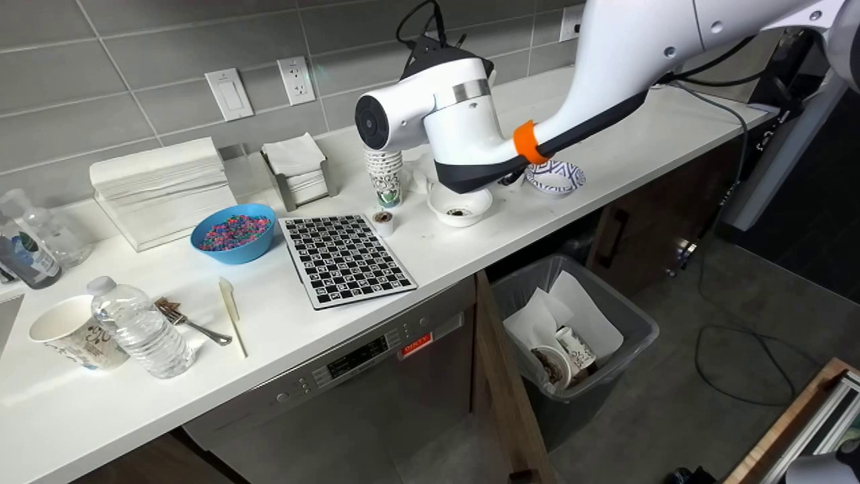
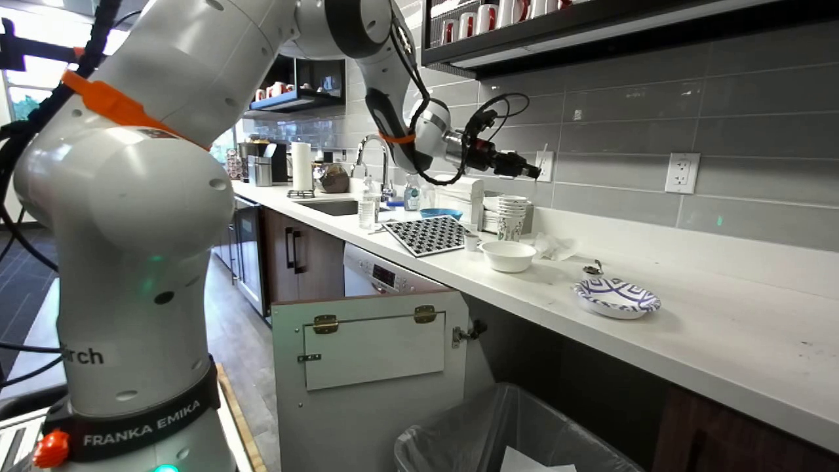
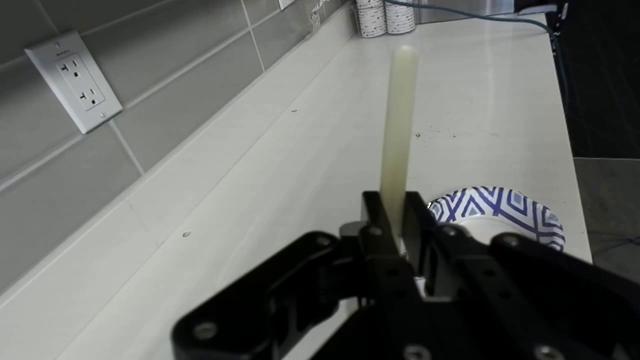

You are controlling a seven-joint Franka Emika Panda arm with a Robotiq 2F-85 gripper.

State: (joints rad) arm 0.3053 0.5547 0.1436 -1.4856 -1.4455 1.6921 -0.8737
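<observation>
Stick [image 3: 398, 125], cream-coloured and round-ended, was pinched between the fingers [image 3: 374, 215] of the black tool [image 3: 393, 210] and held above the white bench [image 3: 325, 150]. In the wrist view, a purple-patterned bowl [image 3: 500, 202] was partly hidden behind the tool, toward the right. In an exterior view, a white bowl [image 2: 510, 260], stacked paper cups [image 2: 510, 226] and a black-and-white patterned board [image 2: 429, 235] were shown on the bench, farther back than the purple-patterned bowl.

A long, pale yellow stick [image 3: 398, 135] with a round end points up, leaning a bit right, just right of the wrist view's upper middle, pinched in the gripper [image 3: 393, 202].
</observation>
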